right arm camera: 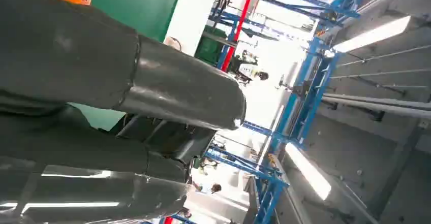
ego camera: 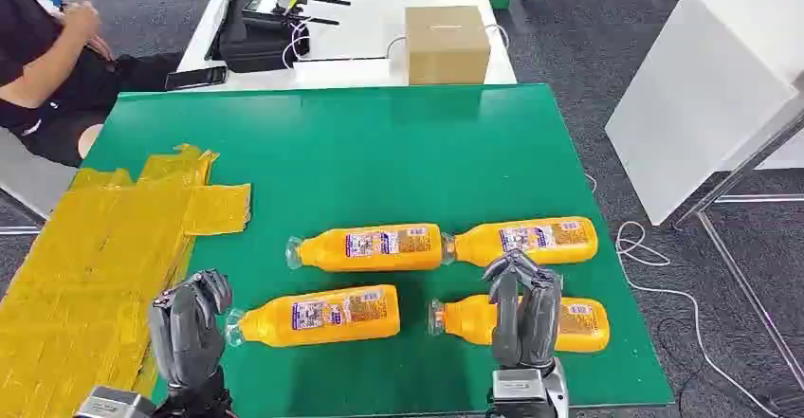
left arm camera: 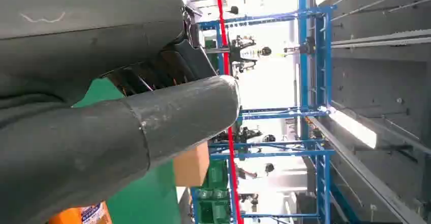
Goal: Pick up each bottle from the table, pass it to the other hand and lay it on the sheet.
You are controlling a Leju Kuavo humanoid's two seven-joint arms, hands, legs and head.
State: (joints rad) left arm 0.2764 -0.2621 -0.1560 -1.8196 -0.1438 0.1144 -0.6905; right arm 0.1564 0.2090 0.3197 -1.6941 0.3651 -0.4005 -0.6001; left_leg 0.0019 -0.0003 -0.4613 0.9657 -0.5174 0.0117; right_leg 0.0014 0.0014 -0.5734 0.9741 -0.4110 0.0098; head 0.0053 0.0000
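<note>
Robot hand (ego camera: pixel 522 312) over crosswise bottle (ego camera: pixel 578 324)

A green worktop (ego camera: pixel 379 153) carries four orange bottles, all lying on their sides in two rows — far-left bottle (ego camera: pixel 370 246) and far-right bottle (ego camera: pixel 526 240) end to end, near-left bottle (ego camera: pixel 318 315) and near-right bottle (ego camera: pixel 578 323) in front of them, apart. A crinkled yellow sheet (ego camera: pixel 104 247) covers the worktop's left side — overhanging its edge.
</note>
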